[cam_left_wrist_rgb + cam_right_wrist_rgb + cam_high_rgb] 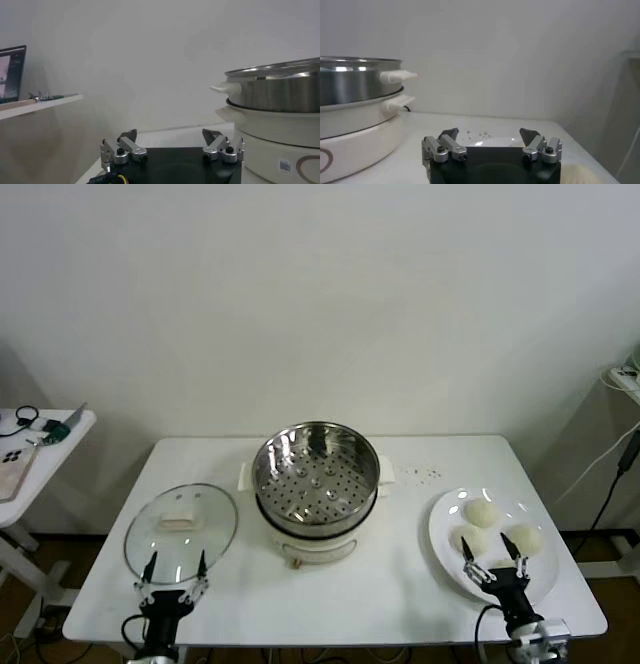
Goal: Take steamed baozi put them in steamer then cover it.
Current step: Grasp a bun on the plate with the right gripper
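The steamer [316, 474] is a shiny steel basket with a perforated floor on a cream-white pot base [310, 546], mid-table and empty. It also shows in the left wrist view [280, 90] and the right wrist view [355, 80]. Three cream-white baozi [481, 511] [468, 539] [526, 538] lie on a white plate [442, 524] at the right; a fourth shows partly behind my right gripper. My right gripper [494, 565] [489, 132] is open and empty at the plate's near edge, just in front of the baozi [580, 175]. My left gripper [174, 568] [170, 134] is open and empty at the near rim of the glass lid [181, 529].
The glass lid lies flat on the table left of the steamer. A small side table [40, 434] with loose items stands beyond the table's left edge. Dark specks [425, 475] lie behind the plate. Cables [620, 454] hang at the far right.
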